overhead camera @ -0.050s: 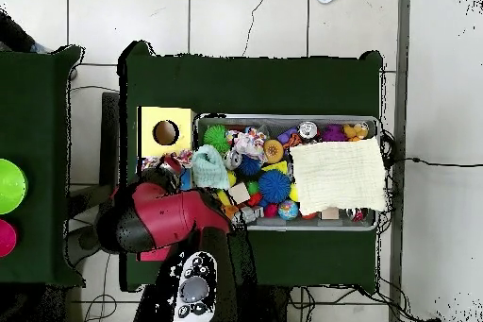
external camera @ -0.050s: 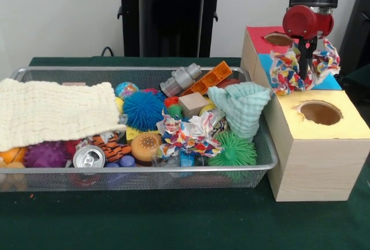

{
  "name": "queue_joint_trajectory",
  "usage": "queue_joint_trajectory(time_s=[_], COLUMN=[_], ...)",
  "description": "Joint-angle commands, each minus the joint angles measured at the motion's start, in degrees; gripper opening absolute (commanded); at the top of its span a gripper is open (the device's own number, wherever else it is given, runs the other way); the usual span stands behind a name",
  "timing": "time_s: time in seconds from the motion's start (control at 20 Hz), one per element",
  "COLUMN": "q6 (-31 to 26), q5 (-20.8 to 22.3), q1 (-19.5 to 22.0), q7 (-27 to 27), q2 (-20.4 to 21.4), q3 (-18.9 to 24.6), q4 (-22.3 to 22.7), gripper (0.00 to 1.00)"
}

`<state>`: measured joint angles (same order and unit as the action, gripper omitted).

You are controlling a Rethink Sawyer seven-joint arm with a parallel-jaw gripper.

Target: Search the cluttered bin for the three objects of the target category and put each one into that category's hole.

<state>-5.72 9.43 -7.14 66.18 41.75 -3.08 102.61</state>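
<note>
With the fingers (external camera @ -0.050s: 307,65) clenched on the crumpled colourful paper (external camera @ -0.050s: 300,67) above the box's blue section, align the paper over the correct hole, lower until centred, then release, keeping loose edges inside the rim

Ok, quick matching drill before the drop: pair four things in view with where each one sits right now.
Things:
1. crumpled colourful paper
2. soda can
3. cream cloth
4. green spiky ball

Places:
A. draped over the bin's left part
B. hanging from the gripper above the box
C. bin's front right corner
D. against the bin's front wall, left of middle

Pairs: 1-B, 2-D, 3-A, 4-C
</note>
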Motion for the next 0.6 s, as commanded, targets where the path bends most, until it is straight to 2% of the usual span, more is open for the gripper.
queue_joint_trajectory(time_s=[0.05,0.6], q6=[-6.3,-11.9], q5=[-2.1,-2.8], q1=[1.4,0.6], q7=[9.6,8.4], q2=[-0.1,0.6], q3=[4.8,4.9], q4=[-2.1,-5.7], gripper=[0.00,0.00])
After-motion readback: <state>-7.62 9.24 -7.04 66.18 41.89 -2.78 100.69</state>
